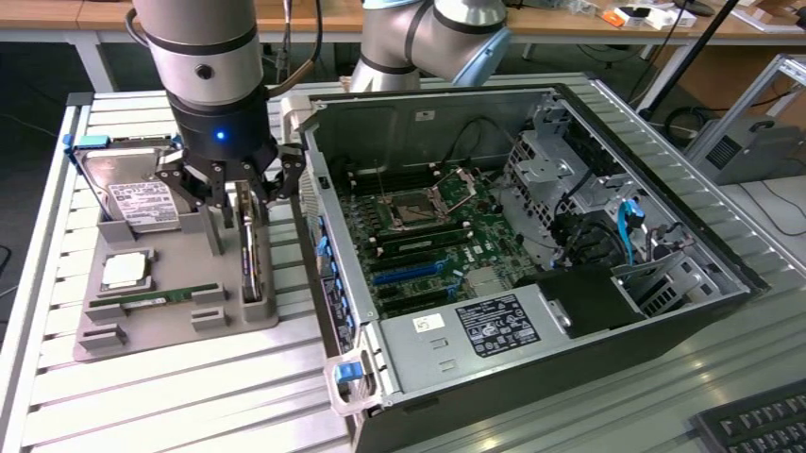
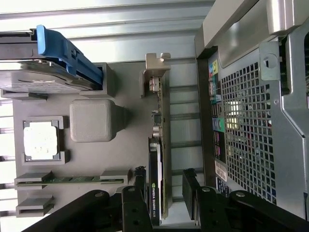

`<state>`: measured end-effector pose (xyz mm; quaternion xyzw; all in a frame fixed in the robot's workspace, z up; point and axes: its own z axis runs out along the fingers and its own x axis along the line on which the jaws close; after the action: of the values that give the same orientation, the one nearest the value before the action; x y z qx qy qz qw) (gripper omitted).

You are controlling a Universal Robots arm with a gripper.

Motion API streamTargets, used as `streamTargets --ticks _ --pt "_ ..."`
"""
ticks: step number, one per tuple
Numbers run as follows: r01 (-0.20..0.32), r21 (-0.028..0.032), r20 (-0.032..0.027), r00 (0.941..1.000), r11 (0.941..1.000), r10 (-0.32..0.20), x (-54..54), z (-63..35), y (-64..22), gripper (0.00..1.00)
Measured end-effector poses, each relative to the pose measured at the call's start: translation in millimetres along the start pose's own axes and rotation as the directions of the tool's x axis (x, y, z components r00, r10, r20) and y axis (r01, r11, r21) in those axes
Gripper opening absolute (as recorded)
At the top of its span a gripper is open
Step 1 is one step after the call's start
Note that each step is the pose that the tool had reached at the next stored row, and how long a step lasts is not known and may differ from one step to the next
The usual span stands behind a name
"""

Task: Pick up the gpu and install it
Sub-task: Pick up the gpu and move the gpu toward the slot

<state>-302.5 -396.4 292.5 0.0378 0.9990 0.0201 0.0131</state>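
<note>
Jaws part open, gripping nothing. Gripper (image 2: 165, 193) straddles the gpu (image 2: 163, 121), which stands on edge in the grey tray (image 1: 151, 332), one finger on each side.

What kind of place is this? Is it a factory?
More likely a robotics lab or workshop. A robot arm hangs over a grey tray of computer parts, beside an opened computer case on a slatted metal table, with wooden workbenches behind.
</note>
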Motion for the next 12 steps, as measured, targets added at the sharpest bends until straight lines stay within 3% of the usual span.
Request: streamTargets --ticks 12 --pt "0.000 0.0000 0.0002 1.0000 1.0000 0.000 -0.1 0.4 0.0 0.44"
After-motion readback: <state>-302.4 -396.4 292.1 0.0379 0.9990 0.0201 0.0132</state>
